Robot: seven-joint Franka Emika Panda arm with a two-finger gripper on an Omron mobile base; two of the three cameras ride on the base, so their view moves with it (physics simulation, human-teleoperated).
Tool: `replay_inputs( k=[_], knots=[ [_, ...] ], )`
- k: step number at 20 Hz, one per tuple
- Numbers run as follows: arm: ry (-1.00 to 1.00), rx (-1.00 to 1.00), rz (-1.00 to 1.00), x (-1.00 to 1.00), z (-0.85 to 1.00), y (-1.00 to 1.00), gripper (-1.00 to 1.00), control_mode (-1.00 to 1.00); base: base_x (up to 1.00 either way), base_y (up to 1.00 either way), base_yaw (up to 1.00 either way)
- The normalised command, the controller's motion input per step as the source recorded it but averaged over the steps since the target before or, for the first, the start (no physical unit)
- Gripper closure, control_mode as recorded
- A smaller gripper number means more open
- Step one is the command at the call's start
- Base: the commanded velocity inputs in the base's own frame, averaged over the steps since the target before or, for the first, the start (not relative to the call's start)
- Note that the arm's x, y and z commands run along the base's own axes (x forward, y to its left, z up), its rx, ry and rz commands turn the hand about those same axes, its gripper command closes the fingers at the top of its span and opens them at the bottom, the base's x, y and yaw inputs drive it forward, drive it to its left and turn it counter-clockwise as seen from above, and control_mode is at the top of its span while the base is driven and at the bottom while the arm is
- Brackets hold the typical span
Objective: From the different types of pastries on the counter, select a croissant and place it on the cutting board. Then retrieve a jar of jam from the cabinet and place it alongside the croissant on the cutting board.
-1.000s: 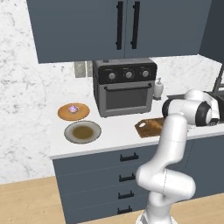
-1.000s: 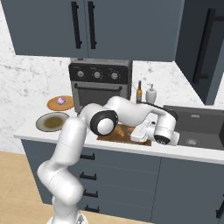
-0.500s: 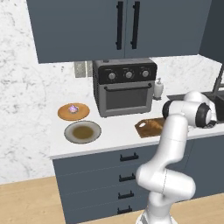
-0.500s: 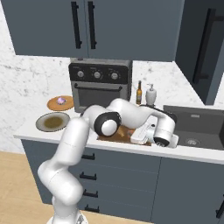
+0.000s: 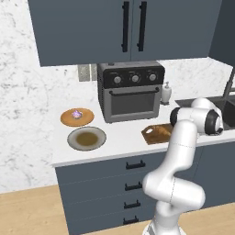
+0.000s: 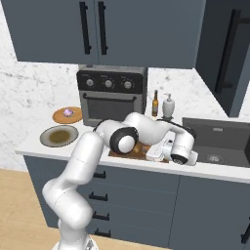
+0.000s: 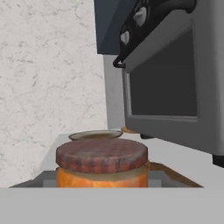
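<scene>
Tool (image 6: 152, 156) from the right base camera hung low over the cutting board (image 6: 128, 151) on the worktop (image 6: 219, 170), clenched on the jam jar (image 7: 101, 164). Through the hand camera I saw orange contents under a red checked lid. I judged it rigid, slick, breakable glass, best gripped around its body.

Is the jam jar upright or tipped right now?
Upright relative to the hand camera: in the hand view the jam jar shows its checked lid level on top, orange jam below. The camera rolls with the hand, so true tilt: cannot tell.
</scene>
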Motion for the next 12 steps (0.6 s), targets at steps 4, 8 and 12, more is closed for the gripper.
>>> replay_inputs(
  k=[4,8,12],
  knots=[
    [0.0,0.0,0.0,0.26,-0.19,0.0,1.0,-1.0,0.0,0.0,0.0],
    [0.0,0.0,0.0,0.26,-0.2,-0.02,1.0,-1.0,0.0,0.0,0.0],
    [0.0,0.0,0.0,0.35,-0.17,-0.04,1.0,-1.0,0.0,0.0,0.0]
  ],
)
